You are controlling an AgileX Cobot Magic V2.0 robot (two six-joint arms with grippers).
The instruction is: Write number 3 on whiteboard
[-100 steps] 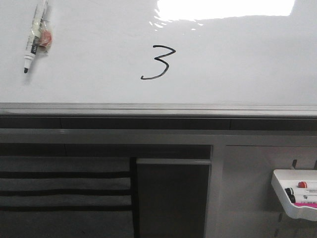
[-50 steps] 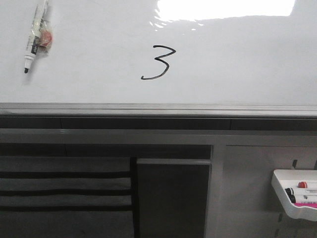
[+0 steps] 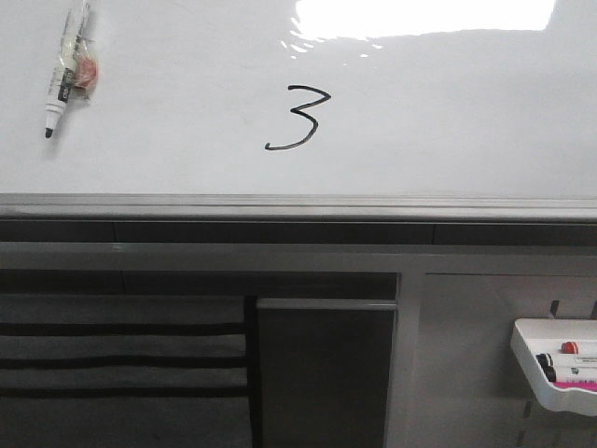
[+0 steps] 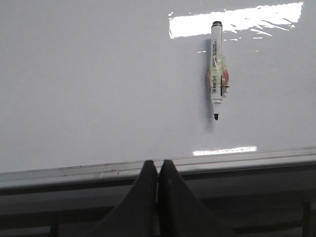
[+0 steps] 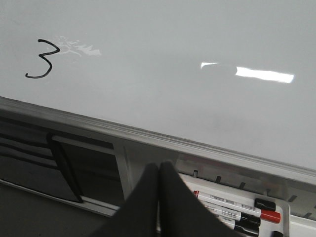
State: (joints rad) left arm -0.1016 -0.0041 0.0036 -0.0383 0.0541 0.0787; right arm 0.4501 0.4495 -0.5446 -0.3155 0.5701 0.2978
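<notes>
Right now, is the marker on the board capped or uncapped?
Uncapped: the marker shows its bare black tip in the left wrist view, lying on the whiteboard.

Change record, front view: nothing I can see has altered. My number 3 (image 3: 297, 118), the marker (image 3: 63, 72) near the whiteboard's (image 3: 448, 121) left edge, and the tray (image 3: 556, 364) show no shift from the earlier frames.

text: number 3 (image 3: 297, 118) | on: whiteboard (image 3: 448, 121) | marker (image 3: 62, 77) label: unreadable
</notes>
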